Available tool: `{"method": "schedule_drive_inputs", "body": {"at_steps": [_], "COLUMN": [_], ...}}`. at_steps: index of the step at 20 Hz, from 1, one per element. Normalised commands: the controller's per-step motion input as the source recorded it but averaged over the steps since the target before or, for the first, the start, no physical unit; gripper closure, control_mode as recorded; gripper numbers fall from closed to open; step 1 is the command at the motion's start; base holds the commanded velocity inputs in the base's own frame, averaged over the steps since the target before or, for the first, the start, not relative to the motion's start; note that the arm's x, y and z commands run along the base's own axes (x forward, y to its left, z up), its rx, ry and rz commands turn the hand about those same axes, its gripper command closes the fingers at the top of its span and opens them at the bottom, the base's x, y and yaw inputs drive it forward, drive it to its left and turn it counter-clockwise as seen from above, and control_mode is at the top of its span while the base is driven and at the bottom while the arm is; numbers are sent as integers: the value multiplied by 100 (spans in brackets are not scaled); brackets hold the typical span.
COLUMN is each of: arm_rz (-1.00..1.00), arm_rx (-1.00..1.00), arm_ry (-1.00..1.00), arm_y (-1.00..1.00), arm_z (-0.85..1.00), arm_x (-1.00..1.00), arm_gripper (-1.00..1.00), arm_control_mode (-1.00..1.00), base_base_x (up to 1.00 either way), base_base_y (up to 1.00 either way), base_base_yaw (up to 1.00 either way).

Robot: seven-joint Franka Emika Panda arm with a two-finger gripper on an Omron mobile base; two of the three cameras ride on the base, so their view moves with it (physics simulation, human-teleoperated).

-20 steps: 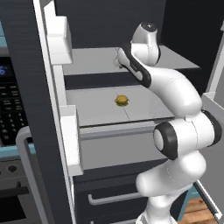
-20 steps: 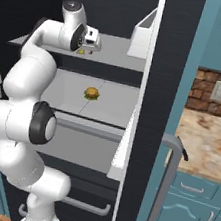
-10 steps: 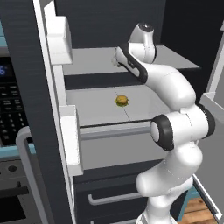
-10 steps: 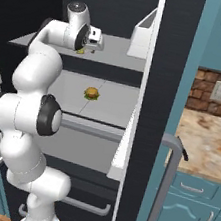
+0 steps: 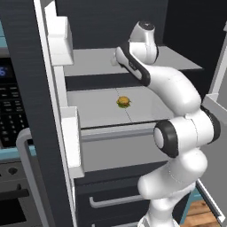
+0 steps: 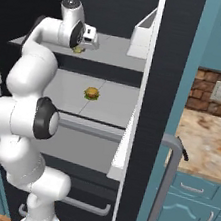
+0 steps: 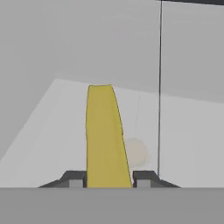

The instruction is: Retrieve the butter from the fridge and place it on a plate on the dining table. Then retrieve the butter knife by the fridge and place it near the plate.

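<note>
- Since a second ago the arm has pushed a little deeper over the top shelf (image 5: 88, 62) of the fridge (image 6: 165, 65), and the jaws, which then stood wide, have come in against the butter (image 7: 106, 135).
- Seen from the hand, the gripper (image 7: 107, 178) has its two dark fingertips (image 7: 74, 178) pressed one on each side of the yellow stick, touching it at its near end.
- Butter lies flat on the pale grey shelf floor and runs lengthwise away from the hand toward the back wall.
- From the right base camera, a sliver of yellow-olive butter (image 6: 78, 50) peeks out right under the gripper (image 6: 88, 42), on the upper shelf (image 6: 116, 55).
- From the left base camera, the gripper (image 5: 116, 61) reaches down onto that same shelf, and the arm's white links hide the stick itself.
- One shelf lower, a small round brown-and-yellow burger-like item (image 5: 123, 102) sits alone near the middle of the glass, well apart from the hand.
- Both fridge doors hang open: the one on the robot's left (image 5: 40, 111) carries white door bins (image 5: 60, 40), and the other one (image 6: 155, 114) carries a white bin (image 6: 142, 34) too.
- Below the shelves a dark drawer (image 5: 111, 195) with a horizontal grey handle (image 5: 113, 201) is shut.
- Off to the right stand teal cabinets (image 6: 187, 216) under a marbled brown counter (image 6: 203, 142).
</note>
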Motion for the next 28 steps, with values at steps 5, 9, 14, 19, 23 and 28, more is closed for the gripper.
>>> {"method": "schedule_drive_inputs", "body": {"at_steps": [5,9,14,19,23,28], "arm_rz": [-1,-3,-6,-7,-10,-11], "arm_rx": [0,0,0,1,1,1], "arm_ry": [0,-7,-9,0,2,5], "arm_y": [-7,-6,-4,-9,-12,-14], "arm_z": [20,0,0,0,-39,-36], "arm_x": [-100,-100,-100,-100,-99,-85], "arm_gripper": [100,100,100,100,100,100], "arm_control_mode": [-100,-100,-100,-100,-100,-100], "base_base_x": [0,0,0,0,0,0], "base_base_y": [0,0,0,0,0,0], "base_base_yaw": [0,0,0,0,0,0]}}
